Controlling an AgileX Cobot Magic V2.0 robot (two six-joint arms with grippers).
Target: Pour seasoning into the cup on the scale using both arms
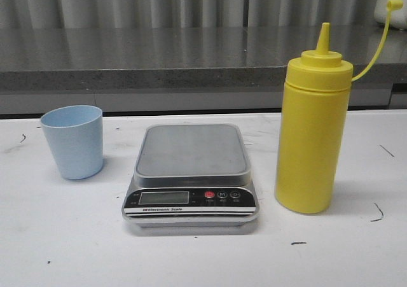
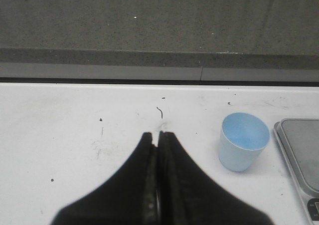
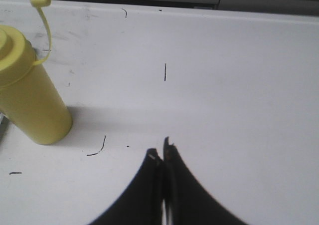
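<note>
Even, soft overhead light; faint shadows, near pincers blurred.

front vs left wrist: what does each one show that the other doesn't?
Only the front view shows the yellow bottle, upright to the right of the scale with its cap off on its strap, and the scale's display and red button. Neither gripper is in it.

Only the left wrist view shows the left gripper, jaws closed and holding nothing, over bare table, and the inside of the cup, which looks empty.

Both show the blue cup standing on the table beside the scale, not on it.
</note>
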